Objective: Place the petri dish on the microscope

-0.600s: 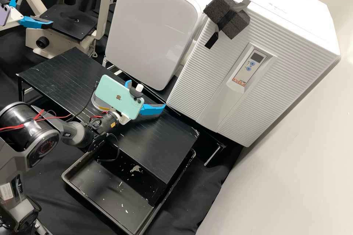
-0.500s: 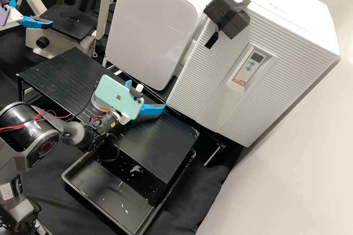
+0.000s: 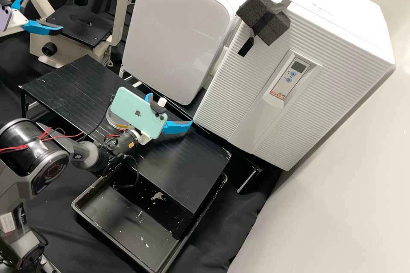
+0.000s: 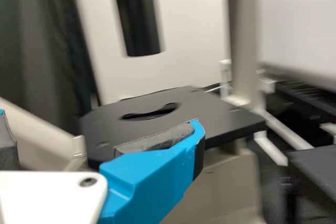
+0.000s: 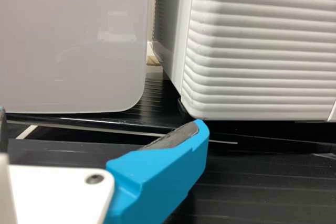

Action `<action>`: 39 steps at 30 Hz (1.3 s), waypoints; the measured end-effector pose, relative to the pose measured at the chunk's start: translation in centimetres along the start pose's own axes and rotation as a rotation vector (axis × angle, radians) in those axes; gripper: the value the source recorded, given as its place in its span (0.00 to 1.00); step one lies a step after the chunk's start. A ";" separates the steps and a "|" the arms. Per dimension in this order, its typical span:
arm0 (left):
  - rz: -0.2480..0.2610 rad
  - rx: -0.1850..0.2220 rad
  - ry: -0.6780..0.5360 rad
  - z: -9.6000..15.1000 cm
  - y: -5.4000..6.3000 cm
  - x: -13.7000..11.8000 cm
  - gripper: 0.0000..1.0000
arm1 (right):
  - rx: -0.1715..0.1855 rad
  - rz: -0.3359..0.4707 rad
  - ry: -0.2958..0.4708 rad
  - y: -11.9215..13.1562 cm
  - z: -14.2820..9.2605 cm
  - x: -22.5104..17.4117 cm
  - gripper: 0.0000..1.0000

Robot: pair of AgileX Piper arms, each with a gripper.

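In the high view my left gripper (image 3: 45, 12) stands open at the upper left, beside the black stage (image 3: 81, 32) of the cream microscope (image 3: 121, 13). The left wrist view has the same gripper (image 4: 100, 121) with its fingers wide apart before the stage (image 4: 215, 106), which has a dark opening, under a black cylinder (image 4: 139, 22). My right gripper (image 3: 171, 108) is over the black bench, also open. Nothing lies between its fingers in the right wrist view, where the gripper (image 5: 103, 118) faces two white cabinets. I cannot make out a petri dish.
A mint phone (image 3: 139, 113) is mounted on the right arm; a round pale-rimmed item (image 3: 112, 120) is partly behind it. The ribbed cabinet (image 3: 239, 89) and smooth-fronted cabinet (image 3: 175, 30) stand behind the bench (image 3: 81, 81). A black tray (image 3: 128, 222) with pale scraps lies in front.
In the high view my left gripper has shifted very slightly down and to the right, close to the microscope stage. The right gripper has kept still.
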 end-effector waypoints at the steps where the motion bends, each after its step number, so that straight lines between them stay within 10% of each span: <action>1: 0.000 -0.008 -0.033 0.5 0.1 -0.1 1.00 | 0.000 0.000 0.000 0.0 0.0 0.0 1.00; 26: -0.120 0.098 -0.698 14.1 -0.9 0.6 1.00 | 0.000 0.000 0.000 0.0 0.0 0.0 1.00; 32: -0.193 0.074 -0.793 15.7 -2.1 1.3 1.00 | 0.000 0.000 0.000 0.0 0.0 0.0 1.00; 39: -0.313 -0.064 -0.832 17.1 -3.8 1.9 1.00 | 0.000 0.000 0.000 0.0 0.0 0.0 1.00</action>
